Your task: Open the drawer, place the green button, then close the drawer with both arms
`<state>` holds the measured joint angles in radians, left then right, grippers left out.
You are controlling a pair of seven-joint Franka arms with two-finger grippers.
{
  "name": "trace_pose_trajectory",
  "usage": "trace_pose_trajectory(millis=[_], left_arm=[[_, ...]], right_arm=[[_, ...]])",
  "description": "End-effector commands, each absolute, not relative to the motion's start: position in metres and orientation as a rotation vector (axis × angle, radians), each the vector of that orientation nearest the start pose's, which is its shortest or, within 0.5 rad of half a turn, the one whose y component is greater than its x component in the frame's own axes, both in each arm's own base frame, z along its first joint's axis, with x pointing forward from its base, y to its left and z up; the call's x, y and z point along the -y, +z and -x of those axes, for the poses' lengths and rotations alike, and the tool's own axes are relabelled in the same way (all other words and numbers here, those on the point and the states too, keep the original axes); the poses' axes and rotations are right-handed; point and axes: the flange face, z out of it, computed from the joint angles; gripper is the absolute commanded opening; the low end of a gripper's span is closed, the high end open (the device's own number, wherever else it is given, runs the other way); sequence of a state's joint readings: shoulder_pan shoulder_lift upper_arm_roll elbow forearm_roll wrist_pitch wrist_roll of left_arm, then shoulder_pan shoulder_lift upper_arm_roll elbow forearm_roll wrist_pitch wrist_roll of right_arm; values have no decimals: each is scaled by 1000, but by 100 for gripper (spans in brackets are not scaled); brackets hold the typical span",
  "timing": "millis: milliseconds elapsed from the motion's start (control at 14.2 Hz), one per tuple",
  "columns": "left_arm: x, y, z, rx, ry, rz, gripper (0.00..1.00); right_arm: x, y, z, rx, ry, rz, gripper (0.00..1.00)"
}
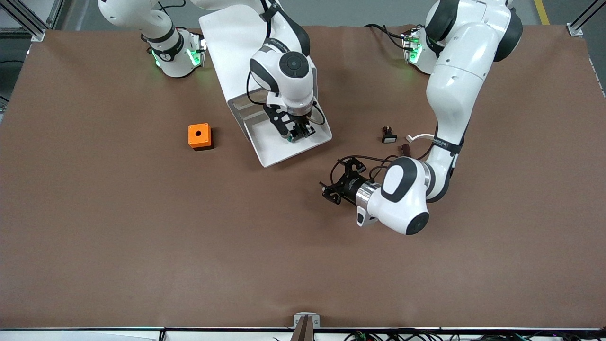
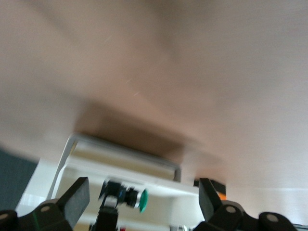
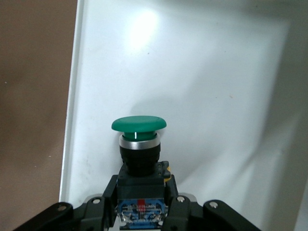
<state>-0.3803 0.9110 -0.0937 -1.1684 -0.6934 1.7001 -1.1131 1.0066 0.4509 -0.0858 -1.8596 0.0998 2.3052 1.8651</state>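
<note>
**Button held over the open drawer**

In the front view we can barely make out the button (image 1: 294,137): the right gripper (image 1: 300,134) and its wrist cover most of it, and only a speck of green shows. The drawer's (image 1: 289,147) cabinet is partly hidden under the right arm. The left wrist view is smeared by blur, so there we make out little more than the drawer's pale rim (image 2: 120,159) and the green cap (image 2: 143,200).

The right wrist view shows the button (image 3: 139,144) clearly: a round green mushroom cap, a silver ring, a black collar and a dark boxy body. The right gripper's (image 3: 139,207) jaws are clenched on that body, holding it over the white floor of the open drawer (image 3: 216,96).

The left gripper (image 1: 337,185) hangs over the bare brown counter (image 1: 142,237) just off the drawer's front, jaws spread wide and released.

An orange box (image 1: 200,136) and a small black-and-white switch (image 1: 388,135) sit on the counter.
</note>
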Motion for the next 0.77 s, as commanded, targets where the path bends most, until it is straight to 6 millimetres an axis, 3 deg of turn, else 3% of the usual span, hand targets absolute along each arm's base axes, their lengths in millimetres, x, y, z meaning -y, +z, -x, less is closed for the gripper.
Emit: trace_pose_trajectory(millis=[0, 140, 211, 421, 561, 702], left_arm=[[383, 264, -638, 1287, 957, 3028, 100], [392, 282, -645, 1262, 712, 3128, 100], [400, 293, -645, 1236, 594, 3172, 100], [422, 307, -635, 1085, 347, 3225, 100], [426, 312, -630, 1028, 254, 3216, 100], [446, 304, -613, 884, 60, 3210, 100]], right_arm=[[-512, 282, -381, -1528, 63, 2741, 35], [-515, 286, -381, -1497, 57, 2763, 93], [-516, 290, -382, -1468, 54, 2770, 100], [-504, 309, -405, -1348, 77, 2876, 100], [-479, 337, -439, -1265, 132, 2961, 100], [-451, 368, -471, -1166, 198, 3030, 100]])
